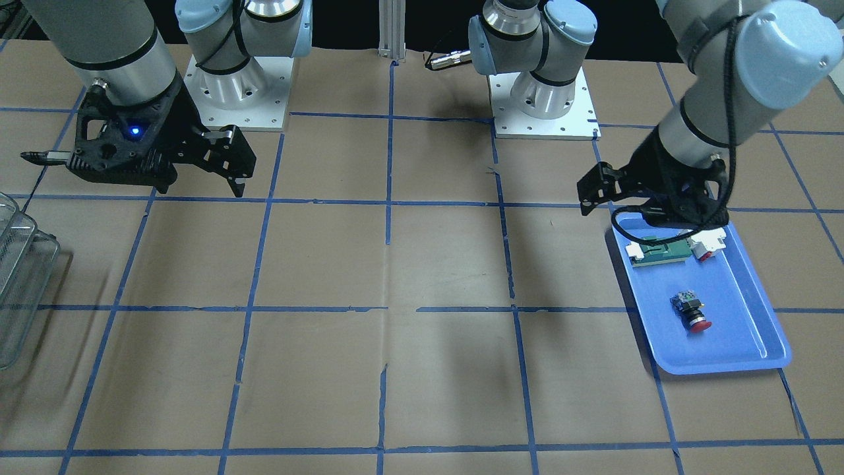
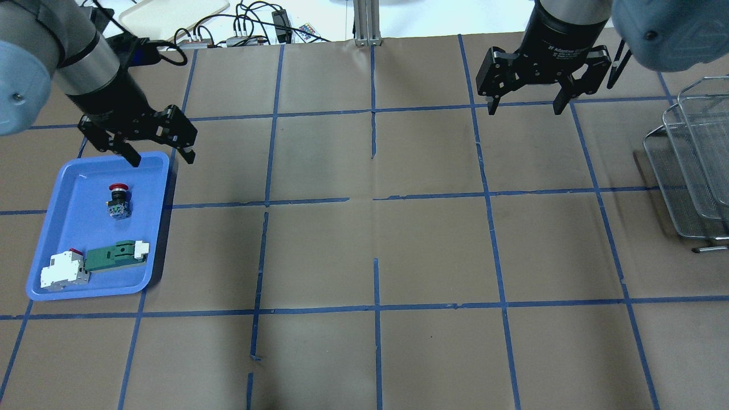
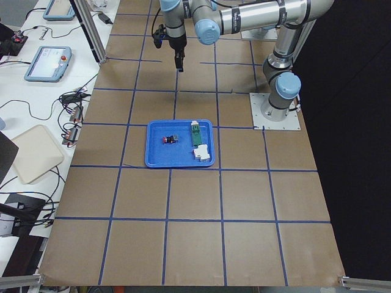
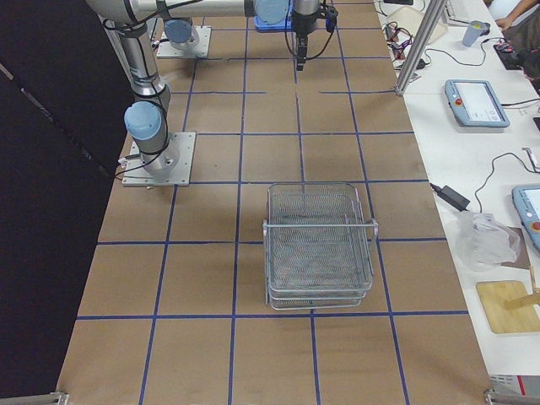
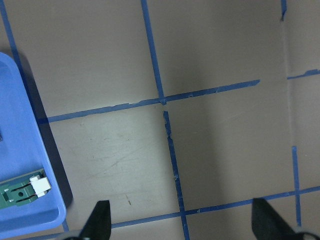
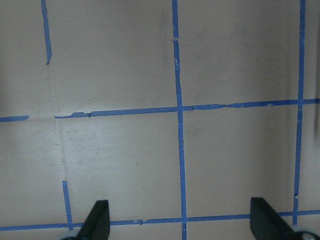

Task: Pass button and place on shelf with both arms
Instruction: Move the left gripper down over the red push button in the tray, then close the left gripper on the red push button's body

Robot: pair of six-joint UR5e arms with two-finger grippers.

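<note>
Scanning the overhead view: the left gripper [image 2: 163, 159] hangs with jaws spread wide and nothing between them, above the far right corner of the blue tray [image 2: 68, 228]. The button [image 2: 118, 200] lies in the tray's far half, red cap pointing away from the robot, clear of the gripper. A white-and-red block [image 2: 64, 270] joined to a green board [image 2: 111, 257] sits at the tray's near end. The right gripper [image 2: 527, 108] is equally wide and empty over the bare table [image 2: 398, 245]. The shelf [image 2: 692, 165] stands at the right edge, well apart from the button.

Front-facing view: tray on the view's right, with the left gripper above the end nearest the robot's base. The button is apart from the board. A shelf corner shows at the left edge.

Left side view: the button lies beside the board, not touching.

Right side view: the shelf stands upright, wire tiers stacked.

Left wrist view: fingertips [image 5: 100, 220] far apart over paper crossed by blue tape [image 5: 155, 60]. The tray corner and the board's end show at left.

Right wrist view: fingertips far apart over taped paper.
</note>
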